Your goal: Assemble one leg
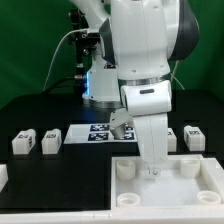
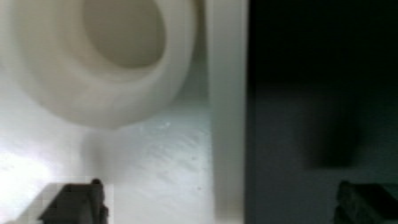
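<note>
Black table [image 1: 50, 178]: leg [image 1: 22, 143] outside gripper [image 1: 152, 171] jaws

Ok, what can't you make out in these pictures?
- Exterior view: the gripper tips blend into the white tray-like piece; contact unclear.
- Exterior view: the arm hides part of the marker board; the legs' tags are too small to read.
- Wrist view: blurred; the round socket is cut off by the edge.
</note>
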`<state>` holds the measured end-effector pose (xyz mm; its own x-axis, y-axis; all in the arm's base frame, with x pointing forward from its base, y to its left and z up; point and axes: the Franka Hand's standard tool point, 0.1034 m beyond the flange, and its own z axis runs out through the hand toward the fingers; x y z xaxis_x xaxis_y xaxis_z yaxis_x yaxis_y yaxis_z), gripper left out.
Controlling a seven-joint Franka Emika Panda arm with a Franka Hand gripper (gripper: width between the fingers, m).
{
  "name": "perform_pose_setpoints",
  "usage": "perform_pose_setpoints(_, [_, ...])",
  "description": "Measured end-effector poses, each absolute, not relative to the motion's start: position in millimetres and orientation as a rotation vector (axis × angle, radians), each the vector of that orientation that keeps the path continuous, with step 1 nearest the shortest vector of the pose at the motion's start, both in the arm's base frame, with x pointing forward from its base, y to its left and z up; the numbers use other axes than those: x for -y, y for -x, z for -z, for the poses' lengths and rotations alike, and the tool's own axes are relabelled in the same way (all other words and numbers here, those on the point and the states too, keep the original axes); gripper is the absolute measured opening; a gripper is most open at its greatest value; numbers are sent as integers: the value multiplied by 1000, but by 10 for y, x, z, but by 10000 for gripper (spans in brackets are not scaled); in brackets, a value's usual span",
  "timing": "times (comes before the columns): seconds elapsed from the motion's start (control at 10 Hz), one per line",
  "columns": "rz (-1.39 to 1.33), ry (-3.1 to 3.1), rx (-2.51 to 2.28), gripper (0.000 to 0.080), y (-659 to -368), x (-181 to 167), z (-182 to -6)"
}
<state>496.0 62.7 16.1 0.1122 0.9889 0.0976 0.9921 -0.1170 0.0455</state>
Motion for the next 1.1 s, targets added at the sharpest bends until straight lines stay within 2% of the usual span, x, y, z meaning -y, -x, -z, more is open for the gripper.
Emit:
perform_pose_setpoints(0.2, [168,2420,1964,649,-4841,-777,-351])
perform_pose_setpoints(0.5, [188,2802,1322,649,-4728,-1103,-605])
perform_pose_setpoints(0.6, [193,2866,1147,649,-4682,-1218,-630])
perform_pose_setpoints(1.0, [168,3002,447,649,-4644,-1280,-605])
perform_pose_setpoints(1.1, [132,3012,193,649,-4560,-1429,-569])
